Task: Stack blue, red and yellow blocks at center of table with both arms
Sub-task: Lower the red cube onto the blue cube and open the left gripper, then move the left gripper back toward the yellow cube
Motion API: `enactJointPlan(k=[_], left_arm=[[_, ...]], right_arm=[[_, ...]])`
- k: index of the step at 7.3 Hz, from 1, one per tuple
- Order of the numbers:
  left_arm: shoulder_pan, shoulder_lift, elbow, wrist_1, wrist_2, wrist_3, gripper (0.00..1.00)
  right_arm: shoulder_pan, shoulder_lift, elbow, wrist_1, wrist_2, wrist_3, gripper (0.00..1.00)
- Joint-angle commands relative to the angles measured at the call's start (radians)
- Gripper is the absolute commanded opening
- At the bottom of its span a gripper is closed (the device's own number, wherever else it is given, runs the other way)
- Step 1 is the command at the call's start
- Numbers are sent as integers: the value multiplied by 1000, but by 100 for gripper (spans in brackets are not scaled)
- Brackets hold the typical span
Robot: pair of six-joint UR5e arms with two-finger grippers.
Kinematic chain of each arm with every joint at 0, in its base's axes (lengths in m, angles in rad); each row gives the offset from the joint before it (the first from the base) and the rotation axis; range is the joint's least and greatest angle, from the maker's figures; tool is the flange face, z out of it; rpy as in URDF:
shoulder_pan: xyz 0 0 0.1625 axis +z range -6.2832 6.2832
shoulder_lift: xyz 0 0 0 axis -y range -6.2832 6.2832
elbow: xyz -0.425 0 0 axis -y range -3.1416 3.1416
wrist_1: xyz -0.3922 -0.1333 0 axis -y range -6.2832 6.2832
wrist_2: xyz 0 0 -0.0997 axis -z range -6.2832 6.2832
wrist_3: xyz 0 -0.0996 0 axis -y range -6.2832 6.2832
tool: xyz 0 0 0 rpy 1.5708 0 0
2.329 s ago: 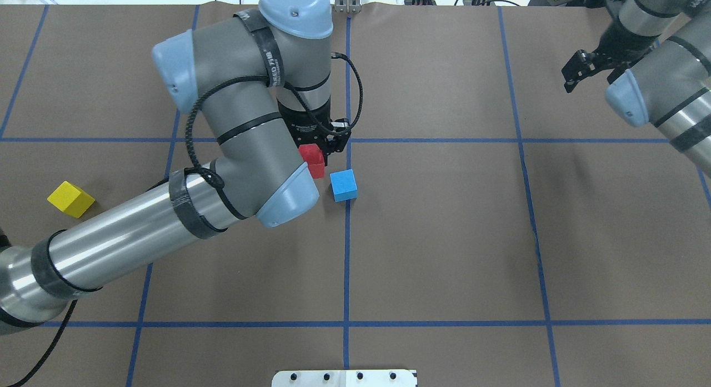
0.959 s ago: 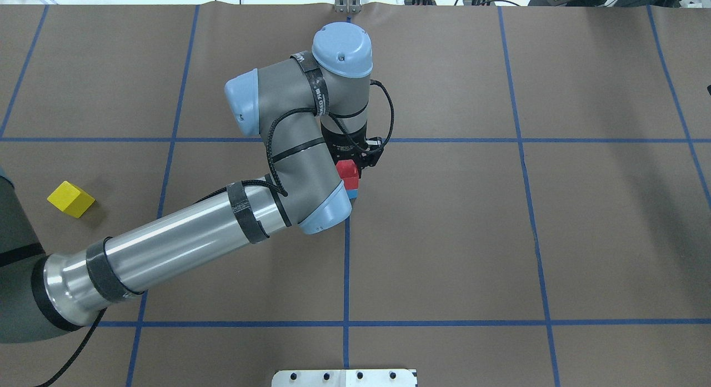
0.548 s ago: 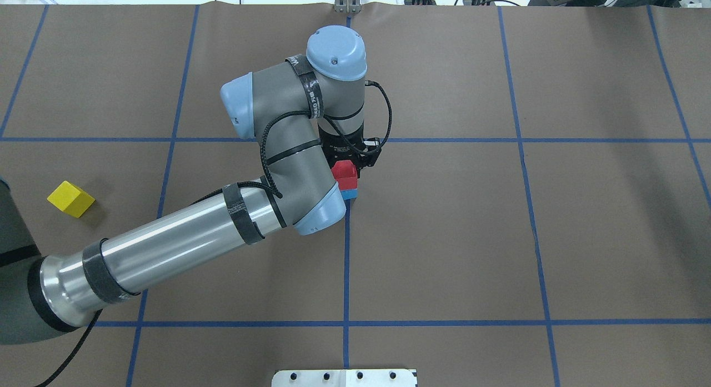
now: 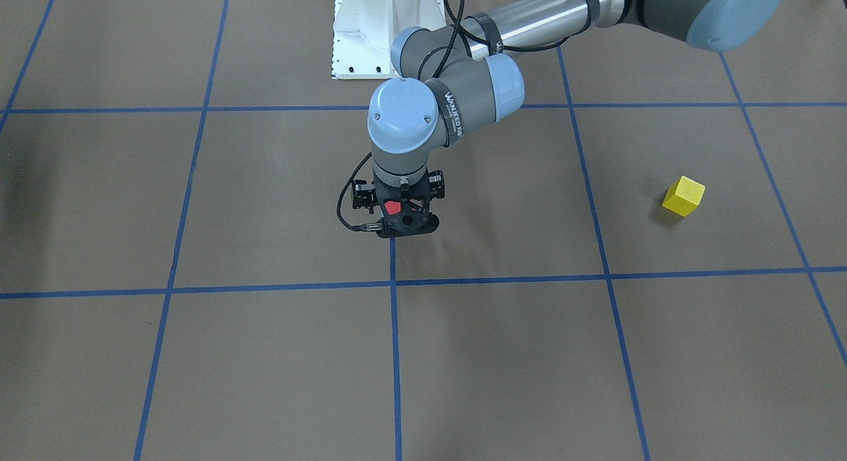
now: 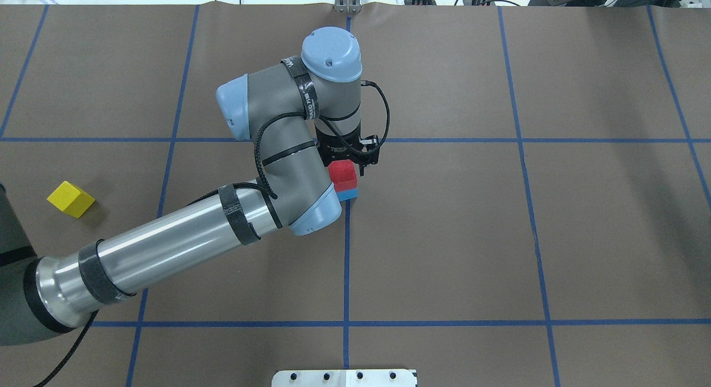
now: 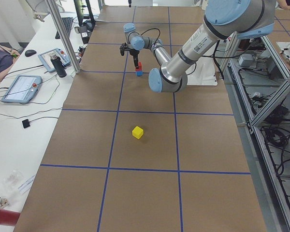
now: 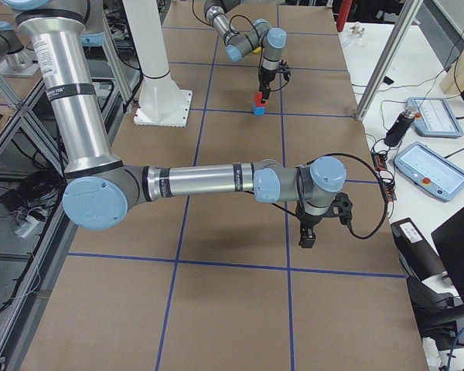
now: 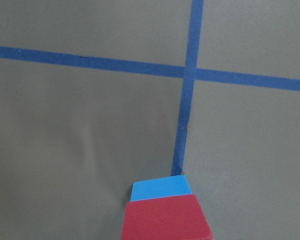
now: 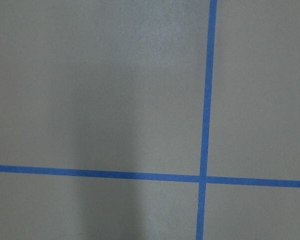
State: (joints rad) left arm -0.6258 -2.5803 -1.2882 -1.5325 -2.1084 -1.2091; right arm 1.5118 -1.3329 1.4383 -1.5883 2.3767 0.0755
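The red block point(image 5: 341, 173) sits on top of the blue block point(image 5: 348, 194) at the table's centre, also in the exterior left view point(image 6: 139, 65). My left gripper point(image 5: 345, 167) is right over the stack and open around the red block point(image 4: 393, 208). The left wrist view shows the red block point(image 8: 165, 220) with the blue block's top point(image 8: 161, 188) just beyond it. The yellow block point(image 5: 70, 199) lies alone far to the left point(image 4: 683, 196). My right gripper point(image 7: 307, 232) hangs over bare table and shows only in the exterior right view, so I cannot tell whether it is open.
Blue tape lines point(image 5: 346, 265) mark a grid on the brown table. The white base plate point(image 5: 344, 377) is at the near edge. Tablets point(image 6: 19, 87) and a desk lie along the far side. A metal post point(image 7: 387, 69) stands at the table's edge.
My left arm carried the red block from beside the blue block to on top of it, then drifted slightly left. The right arm left the overhead view.
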Motion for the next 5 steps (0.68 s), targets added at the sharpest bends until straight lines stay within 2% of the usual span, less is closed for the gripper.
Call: enactJointPlan(k=[1,3,5], left_arm=[[-54,3,-101,85,-5,5,100],[-119,174,-309,101,-10,75,100],[-220,340,-440,159,-9,266,100]], right_arm=[[63,-59,2,1,33,-116,100],[117,-162,17,5,29,-160,100],[159,-189,25,4,22,-163,100]])
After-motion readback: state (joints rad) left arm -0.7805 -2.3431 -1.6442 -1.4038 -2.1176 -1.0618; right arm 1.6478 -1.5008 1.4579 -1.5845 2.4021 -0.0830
